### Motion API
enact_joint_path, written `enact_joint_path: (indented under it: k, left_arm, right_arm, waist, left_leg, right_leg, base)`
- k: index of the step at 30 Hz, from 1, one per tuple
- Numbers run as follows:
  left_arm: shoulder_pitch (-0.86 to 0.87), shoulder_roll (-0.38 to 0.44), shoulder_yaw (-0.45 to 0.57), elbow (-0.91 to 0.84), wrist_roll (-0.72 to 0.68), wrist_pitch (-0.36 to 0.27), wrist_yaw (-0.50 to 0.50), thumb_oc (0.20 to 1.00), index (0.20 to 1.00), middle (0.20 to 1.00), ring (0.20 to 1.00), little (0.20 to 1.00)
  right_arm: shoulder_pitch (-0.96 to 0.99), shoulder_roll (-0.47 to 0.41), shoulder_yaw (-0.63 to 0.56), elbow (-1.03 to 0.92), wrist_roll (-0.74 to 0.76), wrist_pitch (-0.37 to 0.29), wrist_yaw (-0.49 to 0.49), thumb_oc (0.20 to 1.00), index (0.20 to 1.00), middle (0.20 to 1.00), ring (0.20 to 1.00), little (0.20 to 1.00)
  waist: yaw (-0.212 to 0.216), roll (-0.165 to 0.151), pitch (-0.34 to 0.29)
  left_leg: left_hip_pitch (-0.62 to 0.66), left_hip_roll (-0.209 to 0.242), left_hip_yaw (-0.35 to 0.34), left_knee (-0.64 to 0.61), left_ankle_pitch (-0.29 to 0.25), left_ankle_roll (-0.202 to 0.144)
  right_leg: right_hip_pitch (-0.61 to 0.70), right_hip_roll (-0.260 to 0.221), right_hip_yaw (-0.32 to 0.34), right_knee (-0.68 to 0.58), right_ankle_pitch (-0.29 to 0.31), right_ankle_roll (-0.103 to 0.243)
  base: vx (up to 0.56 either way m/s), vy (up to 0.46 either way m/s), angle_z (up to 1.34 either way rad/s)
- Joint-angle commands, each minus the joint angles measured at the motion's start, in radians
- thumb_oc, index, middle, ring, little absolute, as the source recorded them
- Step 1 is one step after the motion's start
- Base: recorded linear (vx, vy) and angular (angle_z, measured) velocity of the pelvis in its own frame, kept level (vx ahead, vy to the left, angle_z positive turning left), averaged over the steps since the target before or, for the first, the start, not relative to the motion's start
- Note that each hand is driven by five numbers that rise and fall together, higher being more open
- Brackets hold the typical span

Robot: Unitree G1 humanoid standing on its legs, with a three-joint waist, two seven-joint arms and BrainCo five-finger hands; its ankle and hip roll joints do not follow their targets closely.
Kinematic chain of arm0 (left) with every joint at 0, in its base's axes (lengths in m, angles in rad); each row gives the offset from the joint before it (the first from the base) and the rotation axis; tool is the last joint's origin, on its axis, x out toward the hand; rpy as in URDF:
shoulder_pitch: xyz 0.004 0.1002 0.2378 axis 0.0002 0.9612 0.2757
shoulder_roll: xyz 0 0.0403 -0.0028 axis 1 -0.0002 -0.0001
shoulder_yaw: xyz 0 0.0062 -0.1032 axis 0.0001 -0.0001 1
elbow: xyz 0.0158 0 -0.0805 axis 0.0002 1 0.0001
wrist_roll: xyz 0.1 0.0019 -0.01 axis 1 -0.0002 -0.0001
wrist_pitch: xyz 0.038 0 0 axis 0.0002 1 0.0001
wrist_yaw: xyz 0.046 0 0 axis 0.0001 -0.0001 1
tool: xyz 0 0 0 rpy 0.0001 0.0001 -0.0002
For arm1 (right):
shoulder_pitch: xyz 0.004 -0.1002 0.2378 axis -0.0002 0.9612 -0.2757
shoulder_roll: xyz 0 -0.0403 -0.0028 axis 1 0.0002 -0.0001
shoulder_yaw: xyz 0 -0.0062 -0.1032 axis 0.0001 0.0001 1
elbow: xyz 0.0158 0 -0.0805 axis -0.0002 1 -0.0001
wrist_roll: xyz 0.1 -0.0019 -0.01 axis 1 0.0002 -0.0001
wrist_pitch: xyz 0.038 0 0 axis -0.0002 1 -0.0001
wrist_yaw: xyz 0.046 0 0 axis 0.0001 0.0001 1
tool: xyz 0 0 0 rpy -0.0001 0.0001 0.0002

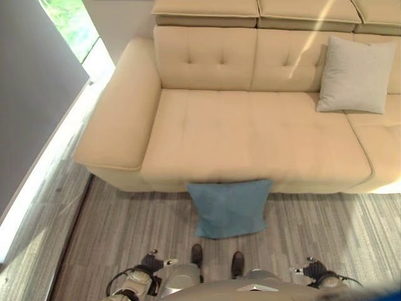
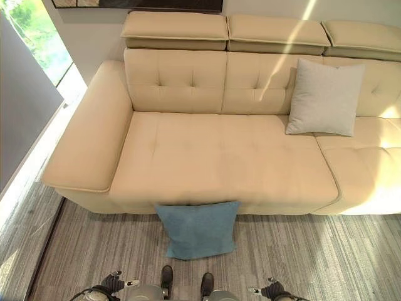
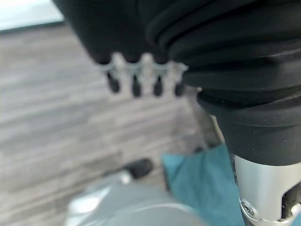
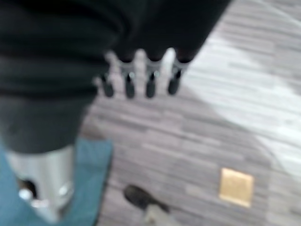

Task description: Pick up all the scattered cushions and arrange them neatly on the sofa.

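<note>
The cream sofa (image 1: 250,135) spans the back of the scene, its seat bare along the front edge and toward the left armrest. A light grey cushion (image 1: 356,75) already stands upright against the backrest near the seat's right end. On the striped wood floor (image 1: 125,232) a blue cushion (image 1: 229,207) lies tipped against the sofa's front edge, roughly at the middle of the seat — this is the one not yet placed.

The left robot hand (image 3: 141,82) hangs low over the floor with its fingers hanging straight and loose, grasping nothing; the blue cushion lies close beside it. The right robot hand (image 4: 141,82) hangs the same way, relaxed and empty, with the cushion's edge near its wrist and a small tan square (image 4: 236,187) on the floor further off.

The step in hand looks like the approach to the blue cushion. To do it well, bring both hands down onto its two side edges rather than one corner, so the soft body does not fold or slip. Lift it clear of the seat's front edge before moving it back, then stand it upright against the backrest — beside the grey one, evenly spaced.
</note>
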Motion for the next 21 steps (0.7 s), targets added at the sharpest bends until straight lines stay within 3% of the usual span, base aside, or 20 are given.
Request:
enact_joint_path:
  k: [1, 7, 8, 9, 10, 11, 15, 19, 21]
  left_arm:
    - [-0.028, 0.017, -0.007, 0.033, 0.017, -0.004, 0.004, 1.000, 1.000, 1.000, 1.000, 1.000]
    - [-0.049, 0.028, 0.002, -0.008, -0.033, -0.018, 0.038, 1.000, 1.000, 1.000, 1.000, 1.000]
    - [-0.065, 0.031, 0.002, -0.027, -0.051, -0.023, 0.051, 1.000, 1.000, 1.000, 1.000, 1.000]
    - [-0.097, 0.038, -0.006, -0.060, -0.088, -0.036, 0.073, 1.000, 1.000, 1.000, 1.000, 1.000]
    - [-0.098, 0.038, -0.006, -0.060, -0.088, -0.036, 0.073, 1.000, 1.000, 1.000, 1.000, 1.000]
    - [-0.141, 0.043, -0.017, -0.092, -0.137, -0.049, 0.101, 1.000, 1.000, 1.000, 1.000, 1.000]
    - [-0.209, 0.038, -0.043, -0.134, -0.204, -0.078, 0.151, 1.000, 1.000, 1.000, 1.000, 1.000]
    - [-0.358, 0.025, -0.089, -0.156, -0.281, -0.117, 0.249, 1.000, 1.000, 1.000, 1.000, 1.000]
    - [-0.385, 0.028, -0.097, -0.168, -0.295, -0.123, 0.261, 1.000, 1.000, 1.000, 1.000, 1.000]
  right_arm:
    - [-0.041, -0.020, 0.001, -0.007, 0.002, -0.016, -0.006, 1.000, 1.000, 1.000, 1.000, 1.000]
    - [-0.065, -0.023, -0.014, -0.028, 0.031, -0.025, -0.031, 1.000, 1.000, 1.000, 1.000, 1.000]
    - [-0.074, -0.027, -0.020, -0.033, 0.043, -0.030, -0.043, 1.000, 1.000, 1.000, 1.000, 1.000]
    - [-0.095, -0.033, -0.024, -0.049, 0.068, -0.038, -0.065, 1.000, 1.000, 1.000, 1.000, 1.000]
    - [-0.096, -0.033, -0.024, -0.049, 0.068, -0.038, -0.065, 1.000, 1.000, 1.000, 1.000, 1.000]
    - [-0.132, -0.044, -0.022, -0.067, 0.091, -0.049, -0.091, 1.000, 1.000, 1.000, 1.000, 1.000]
    - [-0.180, -0.060, -0.023, -0.109, 0.123, -0.070, -0.146, 1.000, 1.000, 1.000, 1.000, 1.000]
    - [-0.287, -0.097, -0.024, -0.167, 0.170, -0.099, -0.264, 1.000, 1.000, 1.000, 1.000, 1.000]
    - [-0.305, -0.102, -0.023, -0.183, 0.184, -0.104, -0.277, 1.000, 1.000, 1.000, 1.000, 1.000]
  waist:
    - [0.038, -0.012, -0.013]
    - [0.035, -0.007, 0.017]
    - [0.028, -0.002, 0.032]
    - [0.012, 0.001, 0.066]
    - [0.013, 0.000, 0.063]
    - [0.011, 0.000, 0.105]
    - [0.004, -0.008, 0.134]
    - [-0.031, 0.008, 0.173]
    - [-0.039, 0.012, 0.178]
  left_leg:
    - [0.047, -0.018, -0.035, 0.030, -0.087, -0.033]
    - [0.021, -0.020, -0.032, 0.036, -0.092, -0.022]
    - [-0.008, -0.021, -0.038, 0.047, -0.090, -0.019]
    - [-0.074, -0.024, -0.046, 0.080, -0.088, -0.016]
    - [-0.078, -0.024, -0.045, 0.082, -0.089, -0.016]
    - [-0.168, -0.028, -0.039, 0.126, -0.085, -0.018]
    - [-0.316, -0.029, -0.028, 0.181, -0.068, -0.025]
    - [-0.507, -0.022, -0.037, 0.220, -0.027, -0.051]
    - [-0.547, -0.019, -0.037, 0.234, -0.023, -0.057]
  right_leg:
    - [-0.043, -0.031, 0.052, 0.094, 0.007, 0.120]
    - [-0.112, -0.035, 0.075, 0.148, -0.003, 0.126]
    - [-0.153, -0.033, 0.097, 0.180, -0.006, 0.126]
    - [-0.234, -0.020, 0.162, 0.233, -0.009, 0.124]
    - [-0.238, -0.020, 0.164, 0.235, -0.009, 0.124]
    - [-0.324, -0.021, 0.173, 0.260, 0.006, 0.121]
    - [-0.432, -0.028, 0.159, 0.260, 0.034, 0.115]
    - [-0.619, -0.032, 0.121, 0.286, 0.057, 0.118]
    - [-0.657, -0.033, 0.118, 0.298, 0.053, 0.117]
  base:
    - [0.11, 0.076, -0.14]
    - [-0.02, 0.022, -0.06]
    - [-0.22, 0.006, -0.13]
    - [-0.22, 0.006, -0.13]
    - [-0.34, -0.039, -0.06]
    - [-0.19, -0.044, 0.04]
    - [-0.22, -0.076, -0.06]
    - [-0.15, -0.104, -0.01]
    - [-0.09, -0.049, 0.05]
